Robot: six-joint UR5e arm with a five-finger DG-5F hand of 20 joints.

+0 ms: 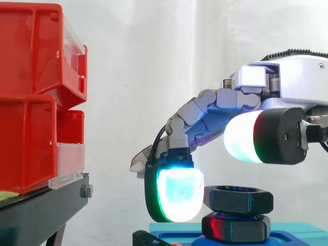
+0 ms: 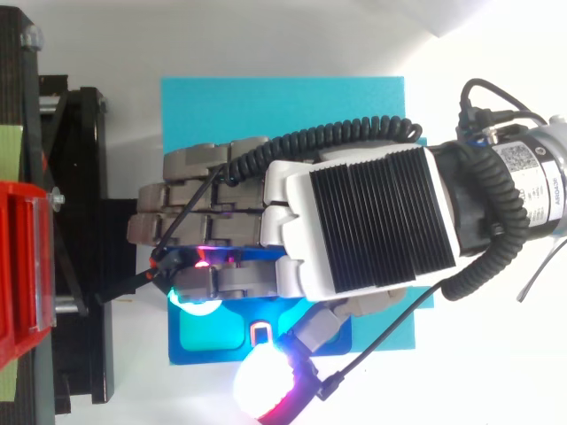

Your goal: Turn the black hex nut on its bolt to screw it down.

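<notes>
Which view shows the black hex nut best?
The side view: the hex nut sits in full profile, with the hand beside it. In the top view the hand lies over that spot.

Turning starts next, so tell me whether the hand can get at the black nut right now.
Probably yes: the hand hangs right over the nut, one fingertip close beside it, the thumb above; nothing lies between.
</notes>
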